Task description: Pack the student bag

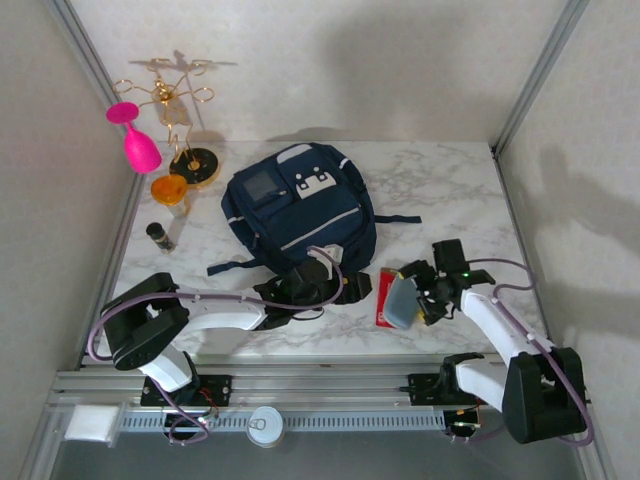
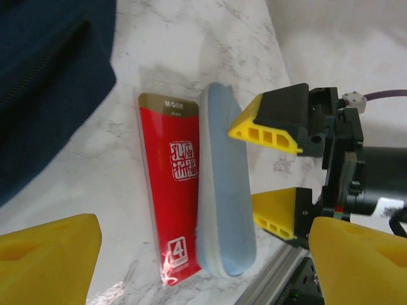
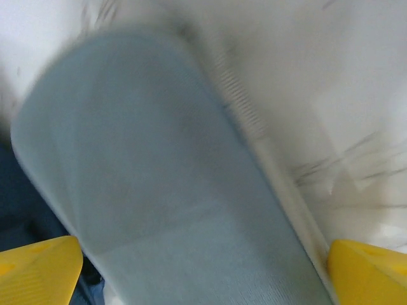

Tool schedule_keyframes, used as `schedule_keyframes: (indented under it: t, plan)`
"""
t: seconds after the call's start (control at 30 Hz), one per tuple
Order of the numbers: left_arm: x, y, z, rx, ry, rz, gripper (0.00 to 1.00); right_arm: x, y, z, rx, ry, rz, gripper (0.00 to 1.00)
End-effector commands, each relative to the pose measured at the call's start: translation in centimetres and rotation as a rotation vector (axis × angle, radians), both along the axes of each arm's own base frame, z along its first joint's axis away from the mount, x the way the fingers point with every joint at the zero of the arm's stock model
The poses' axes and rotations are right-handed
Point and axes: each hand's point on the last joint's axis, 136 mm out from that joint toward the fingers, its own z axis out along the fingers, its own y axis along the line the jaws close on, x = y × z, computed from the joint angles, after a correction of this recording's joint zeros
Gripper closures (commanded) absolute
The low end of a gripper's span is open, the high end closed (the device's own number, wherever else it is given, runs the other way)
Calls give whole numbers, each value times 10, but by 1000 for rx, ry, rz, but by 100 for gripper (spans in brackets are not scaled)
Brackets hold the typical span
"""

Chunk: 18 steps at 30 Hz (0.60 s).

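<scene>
Two arms reach over the marble worktop (image 1: 440, 190) in the top view. The student bag (image 1: 300, 205) lies flat at frame centre, its near edge just beside the left hand (image 1: 318, 283), which is spread and grips nothing. At lower right, the right hand (image 1: 420, 295) sits against a pale blue pouch (image 1: 401, 303) next to a red packet (image 1: 385, 300).

From the left wrist, navy bag fabric fills the upper left corner. The packet lies flat mid-frame with the pouch touching its right side, and the right hand's yellow fingers (image 2: 267, 124) stand apart just right of the pouch.

From the right wrist, the picture is blurred. The pouch runs between yellow fingertips (image 3: 38, 267) spread at the bottom corners; I cannot tell whether they touch it.
</scene>
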Motion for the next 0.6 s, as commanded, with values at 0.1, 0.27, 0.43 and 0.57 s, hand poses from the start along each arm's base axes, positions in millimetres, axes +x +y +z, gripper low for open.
schedule_keyframes:
  t: [0.1, 0.27, 0.43, 0.57]
  plan:
    - [6, 2, -7, -47, 40, 40, 22, 28, 23, 29, -29, -71, 57, 1]
    - [11, -21, -17, -16, 48, -19, 34, 21, -21, 22, -148, -106, 152, 1]
    - [29, -45, -23, 20, 25, -30, 42, 23, -32, 17, -45, -202, 217, 1]
    - [48, -45, -38, 104, 29, 46, 45, 29, -18, 12, 39, -255, 283, 1]
